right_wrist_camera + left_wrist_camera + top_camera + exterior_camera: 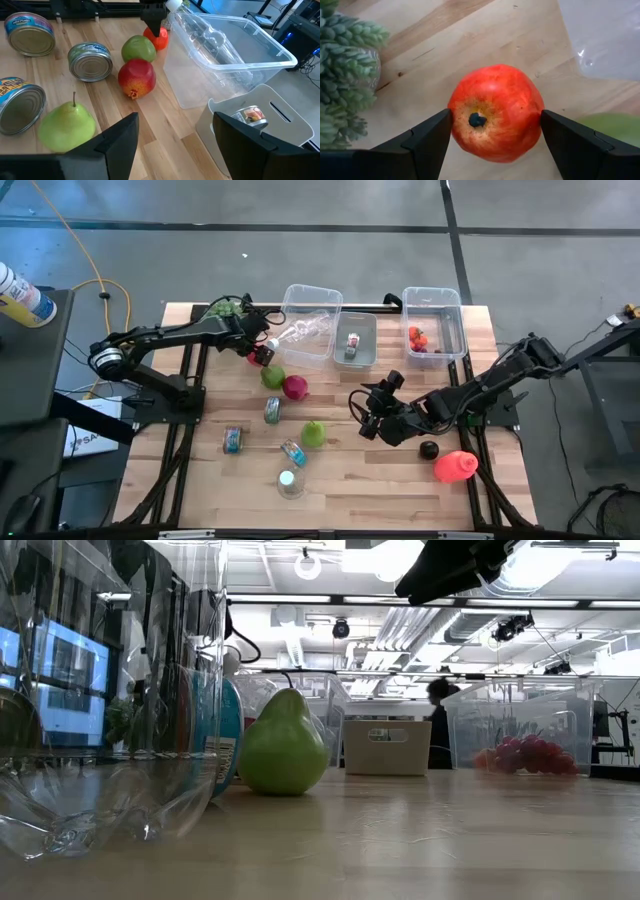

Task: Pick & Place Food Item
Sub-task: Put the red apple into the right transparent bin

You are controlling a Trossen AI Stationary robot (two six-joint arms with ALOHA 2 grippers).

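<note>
Clear crumpled plastic bottle (90, 740) fills low view's left edge, green pear (284, 745) just behind. L gripper (262, 354) upper centre of high view, open above small round red fruit (495, 112), just off the clear plastic bin (312, 315). R gripper (368, 412) centre-right, jaws released, nothing in them. Red pomegranate (295, 387) beside green apple (273, 376), mid-table.

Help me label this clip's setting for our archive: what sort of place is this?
Probably a robotics lab or workshop. A wooden table holds clear plastic bins and food props like a green pear, with exposed ceiling ducts and a person behind.
</note>
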